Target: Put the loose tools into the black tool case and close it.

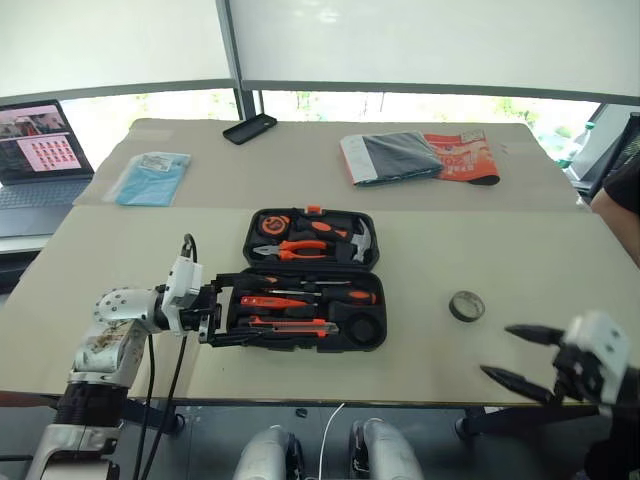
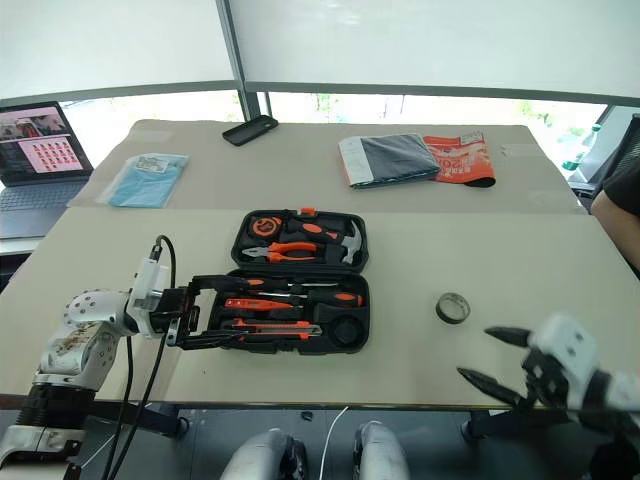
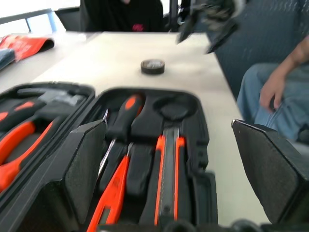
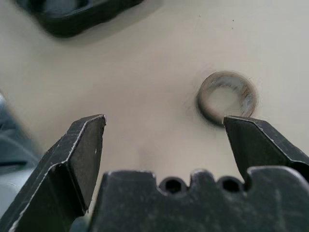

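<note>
Now my left gripper point(image 1: 222, 312) hangs with fingers spread, empty, over the filled case point(image 1: 311, 281), and my right gripper point(image 1: 520, 353), fingers wide, lines up on the tape roll point(image 1: 466, 306), the last tool still on the table point(image 1: 520, 270).

Table point(image 1: 420, 350): open tool case point(image 1: 312, 280), tape roll point(image 1: 466, 306), phone point(image 1: 250, 128)

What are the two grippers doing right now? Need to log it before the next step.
Left gripper: open, holding nothing, at the black tool case.
Right gripper: open, holding nothing, near the tape roll.
</note>
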